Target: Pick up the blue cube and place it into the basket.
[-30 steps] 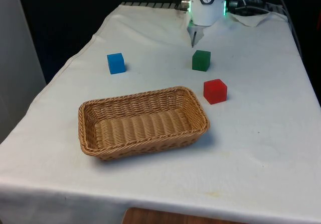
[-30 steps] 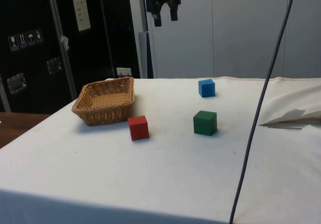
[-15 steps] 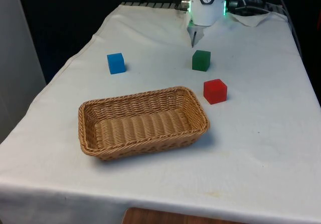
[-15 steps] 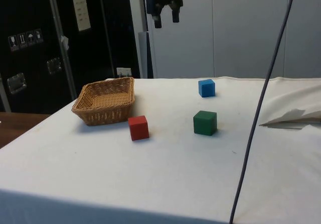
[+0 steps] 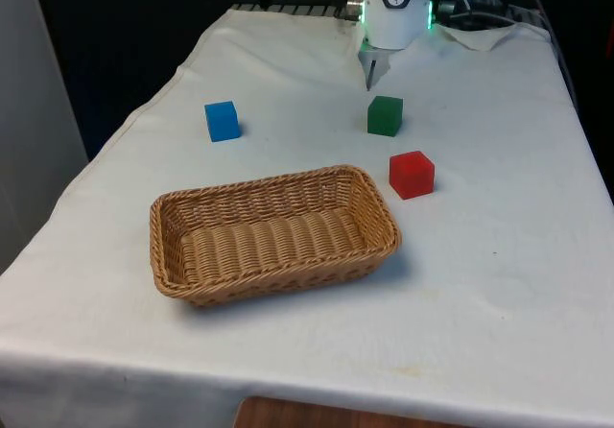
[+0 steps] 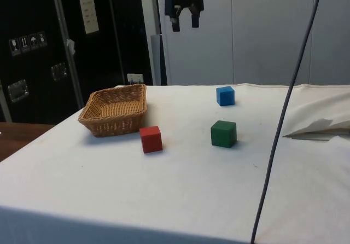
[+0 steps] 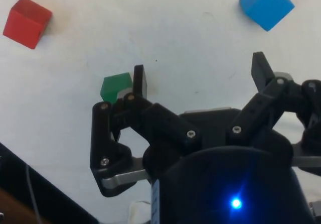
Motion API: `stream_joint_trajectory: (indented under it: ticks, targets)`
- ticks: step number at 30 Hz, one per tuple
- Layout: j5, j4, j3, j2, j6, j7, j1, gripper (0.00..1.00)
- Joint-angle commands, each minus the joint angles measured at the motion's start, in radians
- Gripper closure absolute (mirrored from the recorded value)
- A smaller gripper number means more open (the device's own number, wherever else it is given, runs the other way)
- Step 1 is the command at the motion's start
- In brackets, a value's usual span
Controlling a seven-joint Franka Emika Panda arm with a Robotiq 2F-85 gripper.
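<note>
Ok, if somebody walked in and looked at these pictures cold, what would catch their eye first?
Probably the three bright cubes on the white cloth: the blue cube towards the front view's left, the green cube and the red cube towards its right. Next, the wicker basket nearer the camera, with nothing in it. In the side view the gripper hangs open, high above the table.
</note>
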Motion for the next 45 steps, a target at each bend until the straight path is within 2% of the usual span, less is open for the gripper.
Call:
stream_joint_trajectory:
  ticks: [1, 6, 9, 15, 16, 20, 26, 27, 28, 33, 35, 38, 44, 45]
  targets:
    - [0.015, -0.013, -0.003, -0.008, 0.014, -0.013, -0.003, 0.00]
    - [0.016, -0.013, -0.018, 0.000, 0.004, -0.016, -0.001, 0.00]
    - [0.023, -0.022, -0.023, 0.004, 0.022, -0.010, -0.002, 0.00]
    - [0.022, -0.034, -0.025, 0.023, 0.045, 0.038, -0.002, 0.00]
    - [0.018, -0.029, -0.024, 0.019, 0.029, 0.028, -0.001, 0.00]
    - [0.020, -0.043, -0.025, 0.037, 0.066, 0.073, -0.002, 0.00]
    - [0.021, -0.052, -0.025, 0.057, 0.091, 0.113, -0.002, 0.00]
    - [0.018, -0.049, -0.024, 0.059, 0.080, 0.114, -0.001, 0.00]
    - [0.021, -0.055, -0.026, 0.063, 0.098, 0.125, -0.002, 0.00]
    - [0.024, -0.064, -0.036, 0.069, 0.107, 0.126, -0.006, 0.00]
    - [0.018, -0.060, -0.039, 0.071, 0.094, 0.129, -0.003, 0.00]
    - [0.030, -0.079, -0.053, 0.066, 0.114, 0.107, -0.008, 0.00]
    - [0.043, -0.101, -0.079, 0.061, 0.128, 0.072, -0.008, 0.00]
    - [0.031, -0.089, -0.077, 0.069, 0.114, 0.086, -0.004, 0.00]
